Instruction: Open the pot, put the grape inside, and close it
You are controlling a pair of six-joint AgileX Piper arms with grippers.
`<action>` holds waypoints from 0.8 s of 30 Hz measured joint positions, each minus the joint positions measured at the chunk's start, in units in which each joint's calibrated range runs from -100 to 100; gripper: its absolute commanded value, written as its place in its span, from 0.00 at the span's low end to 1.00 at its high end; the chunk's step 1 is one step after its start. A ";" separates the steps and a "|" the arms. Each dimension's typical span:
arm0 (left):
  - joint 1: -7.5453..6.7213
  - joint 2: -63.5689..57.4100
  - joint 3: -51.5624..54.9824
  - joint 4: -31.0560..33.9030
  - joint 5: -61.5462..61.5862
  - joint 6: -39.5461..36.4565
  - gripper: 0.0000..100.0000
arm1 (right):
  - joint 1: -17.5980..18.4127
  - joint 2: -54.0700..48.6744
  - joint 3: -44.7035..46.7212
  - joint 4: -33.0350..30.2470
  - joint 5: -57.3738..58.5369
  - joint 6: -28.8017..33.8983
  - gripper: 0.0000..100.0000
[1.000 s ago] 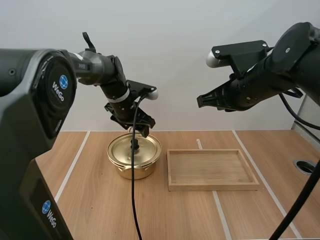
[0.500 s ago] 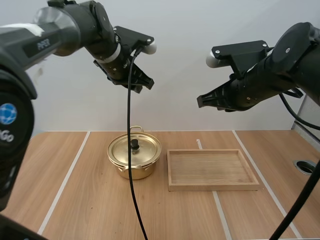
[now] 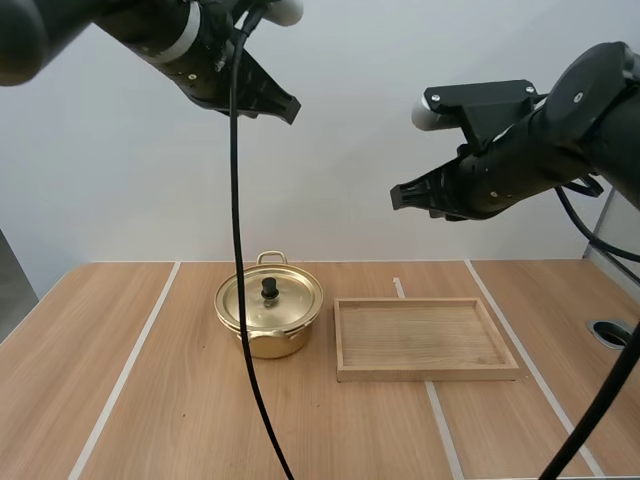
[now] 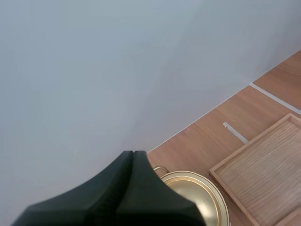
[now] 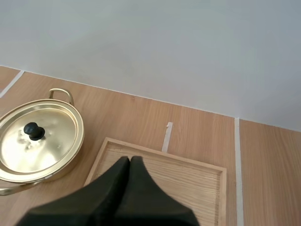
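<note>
The left arm has climbed a long way in the last second: a second ago its jaws hung right over the pot's knob, half a second ago they were already well above it, and now they sit high over the surface, well apart from everything on it. The right arm has not shifted at all and hovers over the wooden tray. The left jaws are pressed together on nothing, a single dark wedge in the left wrist view, and the right jaws are likewise closed and empty. The lid lies on the pot now just as it did a second ago, so the lift took nothing with it. No grape shows on the surface or in the tray; my reading is that either it is already inside and the closing is done, or the opening has not begun, and these views cannot settle which. The pot stands on the surface just beside the tray, on its left in the high view, not touching it. It is round, shallow and shiny gold, with a loop handle at the back, and its lid sits flat and level on the rim with the small black knob upright at its centre
</note>
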State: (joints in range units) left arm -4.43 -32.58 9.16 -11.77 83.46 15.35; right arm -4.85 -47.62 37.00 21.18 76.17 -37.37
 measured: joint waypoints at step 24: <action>0.00 -36.62 36.64 28.21 -31.72 -33.83 0.00 | 0.00 -16.34 19.16 7.94 -14.34 -2.83 0.00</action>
State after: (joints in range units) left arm -4.43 -69.20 45.80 16.43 51.74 -18.48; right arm -4.85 -63.97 56.16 29.12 61.82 -40.20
